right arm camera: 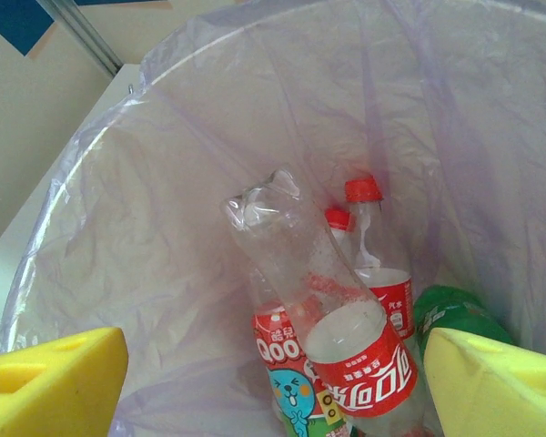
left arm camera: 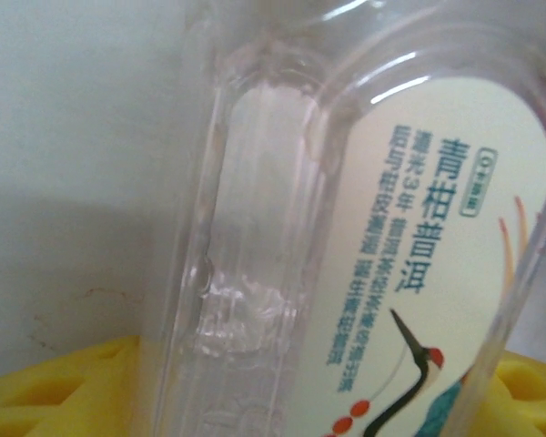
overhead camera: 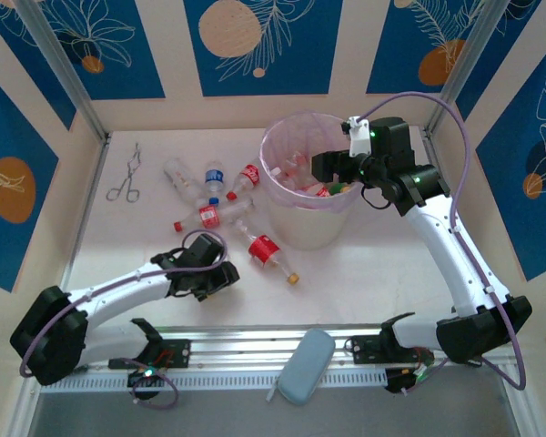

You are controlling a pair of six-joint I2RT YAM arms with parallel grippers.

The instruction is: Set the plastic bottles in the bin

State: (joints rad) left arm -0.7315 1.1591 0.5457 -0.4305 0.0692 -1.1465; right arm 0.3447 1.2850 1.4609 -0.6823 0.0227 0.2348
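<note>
My left gripper (overhead camera: 205, 264) is low over the table's near middle. Its yellow pads (left arm camera: 55, 387) press both sides of a clear plastic bottle (left arm camera: 255, 228) with a white crane label. Several more plastic bottles lie loose on the table, among them a blue-capped one (overhead camera: 214, 177), red-labelled ones (overhead camera: 244, 179) (overhead camera: 209, 216) and another (overhead camera: 266, 248) just right of that gripper. The lilac bin (overhead camera: 309, 223) stands at back centre-right. My right gripper (overhead camera: 332, 168) hangs open over the bin's mouth, pads (right arm camera: 55, 382) wide apart. Inside the bin (right arm camera: 164, 182) lie a red-labelled bottle (right arm camera: 346, 328), a Qoo bottle (right arm camera: 287, 364) and a green one (right arm camera: 450, 314).
Metal forceps (overhead camera: 125, 177) lie at the back left of the table. A grey-blue pouch (overhead camera: 307, 366) rests on the rail at the near edge between the arm bases. Walls close the table at the back and both sides.
</note>
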